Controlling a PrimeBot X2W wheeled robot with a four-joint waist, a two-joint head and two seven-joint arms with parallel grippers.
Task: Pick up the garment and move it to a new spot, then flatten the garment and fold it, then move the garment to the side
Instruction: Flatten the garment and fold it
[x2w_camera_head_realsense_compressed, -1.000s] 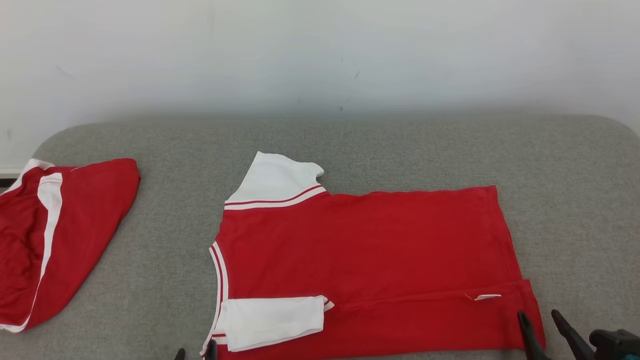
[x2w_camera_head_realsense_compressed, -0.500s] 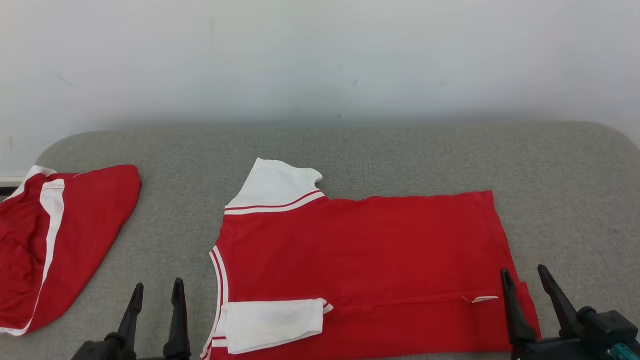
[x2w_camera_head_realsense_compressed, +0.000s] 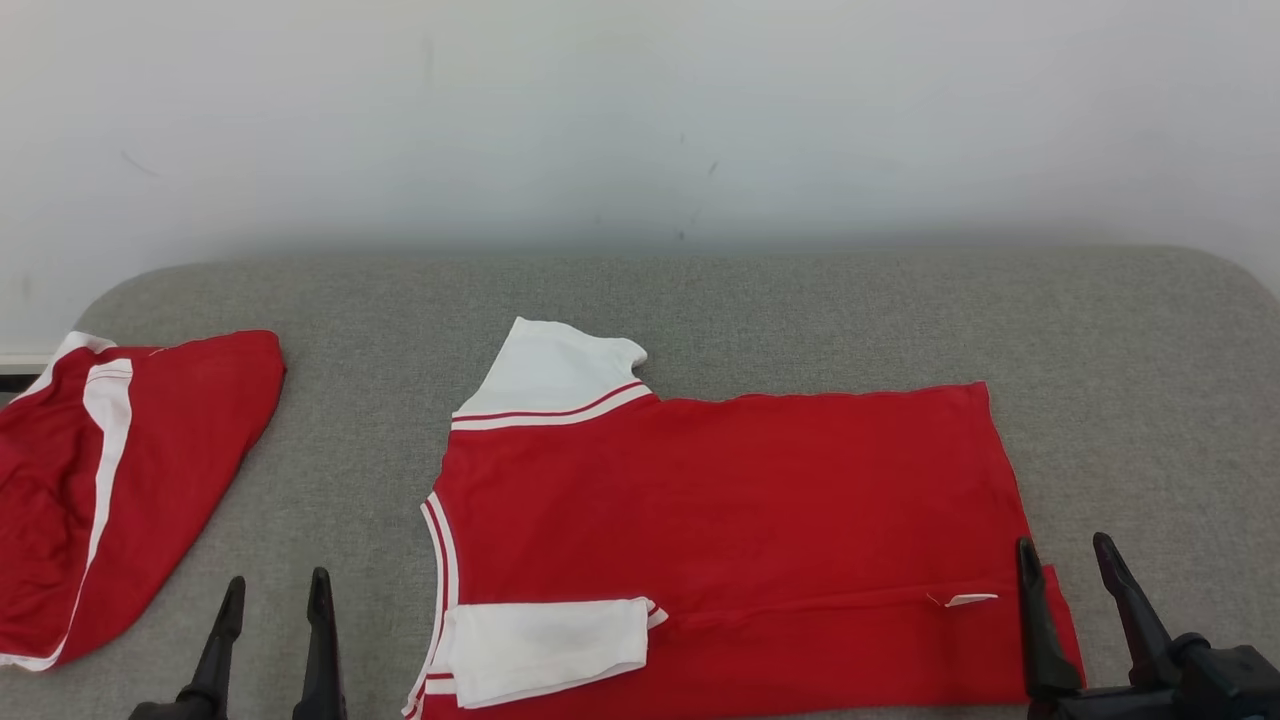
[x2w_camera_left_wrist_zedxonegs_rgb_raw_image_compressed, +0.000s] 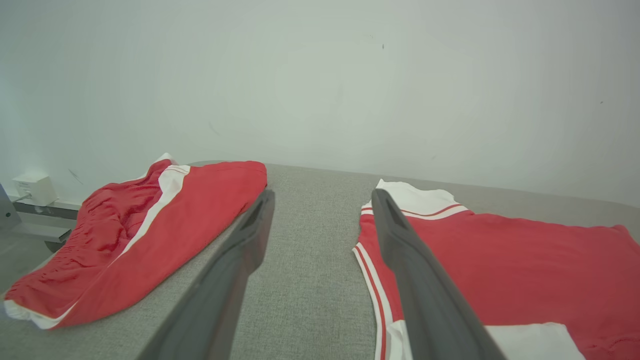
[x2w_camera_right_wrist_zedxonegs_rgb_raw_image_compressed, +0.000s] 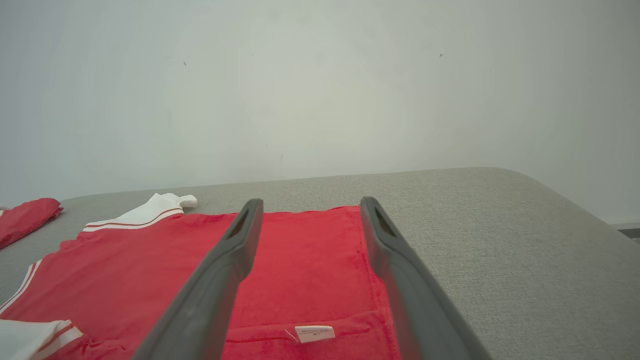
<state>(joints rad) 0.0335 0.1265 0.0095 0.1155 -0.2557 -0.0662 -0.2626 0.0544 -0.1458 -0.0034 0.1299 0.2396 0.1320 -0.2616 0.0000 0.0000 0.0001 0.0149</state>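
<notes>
I see the red jersey (x2w_camera_head_realsense_compressed: 730, 520) lying flat mid-surface, a soft knit with its near edge folded over and a small white label (x2w_camera_head_realsense_compressed: 972, 600) showing. One white sleeve (x2w_camera_head_realsense_compressed: 545, 645) is tucked onto the body. The surface (x2w_camera_head_realsense_compressed: 700, 300) is grey woven cloth with rounded corners. My left pincer (x2w_camera_head_realsense_compressed: 278, 578) gapes wide beside the collar end, and my right pincer (x2w_camera_head_realsense_compressed: 1064, 542), equally wide, is at the hem corner. Rumpled red-and-white shorts (x2w_camera_head_realsense_compressed: 120, 470) lie far left.
</notes>
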